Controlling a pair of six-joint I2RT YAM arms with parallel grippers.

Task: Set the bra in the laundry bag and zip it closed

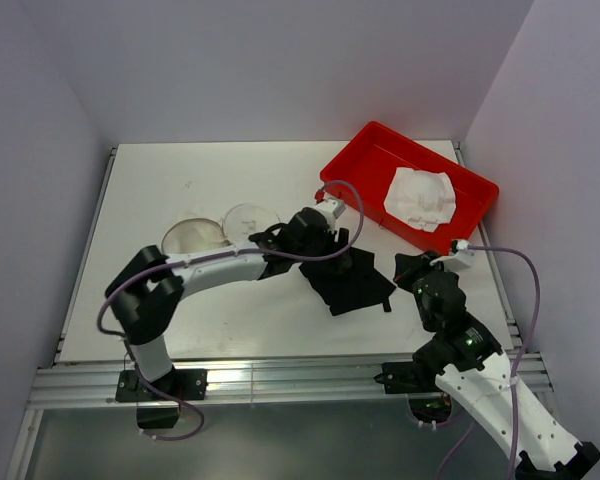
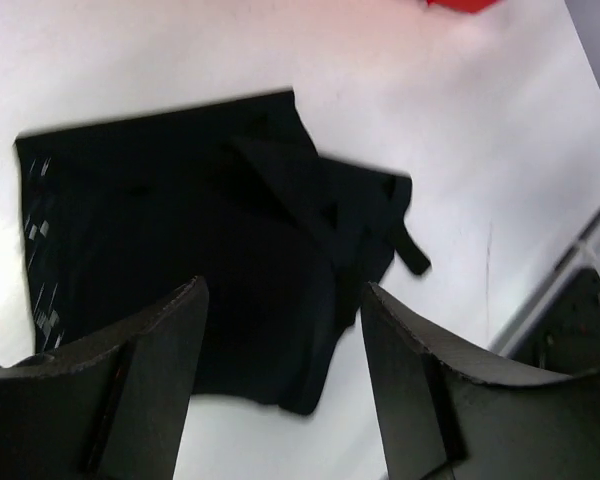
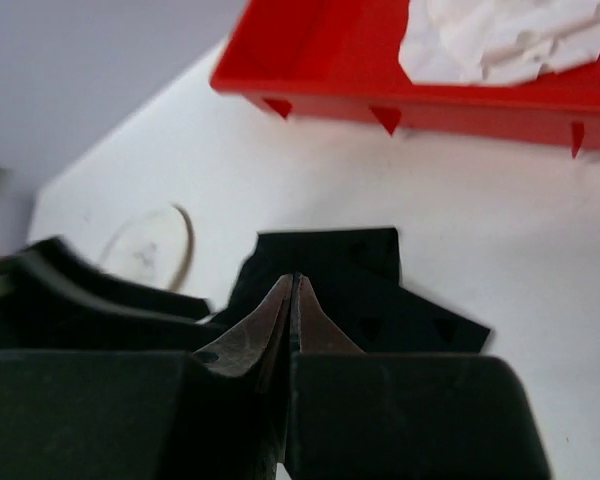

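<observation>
The bra (image 1: 420, 195) is a crumpled black garment lying on the table under my left gripper; the right wrist view shows the bra (image 3: 500, 35) at its centre. The laundry bag (image 1: 220, 228) lies flattened at mid-left, showing two round whitish mesh ends with tan rims. My left gripper (image 1: 325, 250) hovers over the black bra (image 1: 352, 282), its jaws open with only the black bra (image 2: 180, 230) beneath them and nothing between. My right gripper (image 1: 410, 268) is at the bra's right edge, and in its wrist view the right gripper (image 3: 295, 282) is shut and empty.
The red tray (image 3: 380, 70) stands on small feet just beyond the black bra (image 3: 370, 280). The left arm (image 3: 70, 290) crosses the left side of the right wrist view, with the bag's rim (image 3: 180, 240) behind it. Walls enclose the table on three sides.
</observation>
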